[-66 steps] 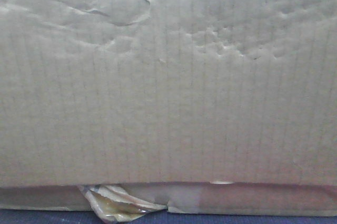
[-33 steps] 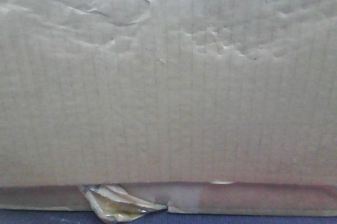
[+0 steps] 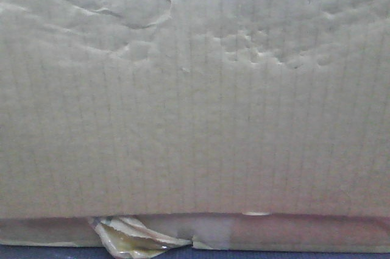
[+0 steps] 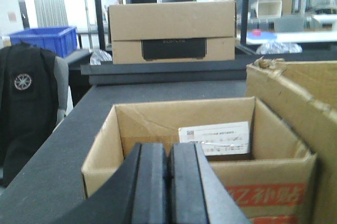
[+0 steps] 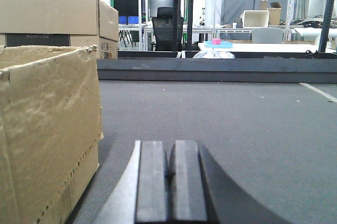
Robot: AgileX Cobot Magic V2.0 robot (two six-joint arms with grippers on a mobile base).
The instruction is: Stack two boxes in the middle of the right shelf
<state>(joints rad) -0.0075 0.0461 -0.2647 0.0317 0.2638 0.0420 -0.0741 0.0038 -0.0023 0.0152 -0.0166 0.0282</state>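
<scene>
- Can't see past the cardboard box (image 3: 195, 100) in the front view: fills the whole frame, cropped left, right and top.
- Clipped at its lower tip by the bottom edge: tape scrap (image 3: 131, 237).
- Left wrist view: partly hidden behind the left gripper (image 4: 168, 153), the front wall of the open box (image 4: 152, 124); bottom cropped, red print (image 4: 260, 197) cut short.
- Can't read the white label (image 4: 213, 138), way too small.
- Right wrist view: torn box (image 5: 47, 129) cropped left and bottom, covering the lower part of the far box (image 5: 58, 16).

Wide dark grey table (image 5: 237, 124) with a low dark rail (image 5: 221, 70) at the far edge. Behind it, a bright hall: metal frames, black office chair (image 5: 167, 23), white table (image 5: 263, 47). At left, blue bin (image 4: 45, 38) and pale curtain (image 4: 48, 0), strongly lit.
</scene>
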